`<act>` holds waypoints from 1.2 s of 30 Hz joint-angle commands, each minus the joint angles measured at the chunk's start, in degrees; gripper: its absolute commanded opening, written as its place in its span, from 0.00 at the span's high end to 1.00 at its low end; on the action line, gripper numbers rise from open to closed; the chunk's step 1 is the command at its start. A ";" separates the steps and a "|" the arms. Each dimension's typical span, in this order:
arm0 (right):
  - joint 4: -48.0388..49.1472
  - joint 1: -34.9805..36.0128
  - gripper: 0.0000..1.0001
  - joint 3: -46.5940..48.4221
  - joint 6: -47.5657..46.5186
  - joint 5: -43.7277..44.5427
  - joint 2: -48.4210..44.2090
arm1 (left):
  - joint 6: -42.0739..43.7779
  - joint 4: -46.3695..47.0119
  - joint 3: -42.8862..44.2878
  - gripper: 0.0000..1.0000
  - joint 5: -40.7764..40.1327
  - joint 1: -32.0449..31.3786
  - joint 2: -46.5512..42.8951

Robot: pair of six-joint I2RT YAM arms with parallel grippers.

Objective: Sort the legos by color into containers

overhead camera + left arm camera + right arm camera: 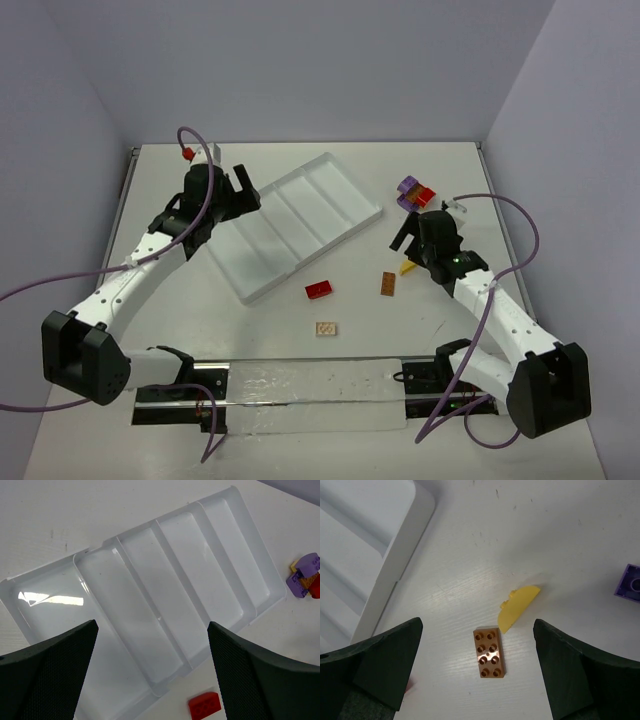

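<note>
Claws first. R gripper [477, 625] is spread wide and holds nothing. It points down at the white tabletop [250, 340], and I can't tell how high above it. Between its fingers in the wrist cam lies a brown-orange studded 2x4 brick [489, 653], flat, studs up. A yellow half-round plastic piece [517, 609] sits just beside that brick's far corner; can't tell if they touch. A purple brick [631, 582] is cut off at the frame edge. In the top cam another purple one sits in a small cluster with a red brick [427, 196], just beyond the R wrist.

R arm runs from its base at near right, forearm angled in and fwd, wrist bent down.

L gripper [152, 627] is also wide open and holding nothing, hanging over the flat white rectangular plastic tray [300, 220] with five long compartments. L arm stretches fwd from near left, wrist at the tray's left end.

Outward: a second red brick [320, 290] lies on the table just off the tray's near edge. A tan plate [325, 328] lies nearer me, and a clear strip [315, 395] lies along the near edge. Every brick I see is outside the tray.
</note>
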 commanded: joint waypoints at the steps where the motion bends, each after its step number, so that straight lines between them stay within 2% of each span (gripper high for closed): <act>1: 0.33 -0.24 0.00 -1.86 1.43 2.63 -3.16 | -0.83 0.73 2.89 0.01 -1.45 -0.71 0.01; 8: 1.47 -0.63 0.06 -3.66 2.35 2.32 -3.99 | -1.23 -0.78 3.68 0.01 -4.43 -1.01 0.02; 16: 2.95 -4.95 0.07 -4.97 3.67 0.27 1.27 | -0.21 -2.86 3.82 0.01 -6.25 -1.10 -2.32; 22: 4.69 -5.68 0.10 -5.07 5.91 -0.62 4.87 | 1.72 -3.64 3.92 0.01 -4.86 -1.10 -2.70; 24: 5.11 -5.64 0.17 -4.87 7.17 -0.42 5.96 | 2.36 -4.28 4.00 0.01 -4.85 -1.10 -2.42; 31: 4.90 -5.64 0.26 -3.49 8.47 0.81 10.77 | 1.49 -3.01 2.63 0.01 -0.75 -1.10 -2.53; 36: 6.06 -5.45 0.36 -2.56 8.23 0.49 13.41 | 1.60 -2.69 0.83 0.01 -3.01 -1.93 -2.16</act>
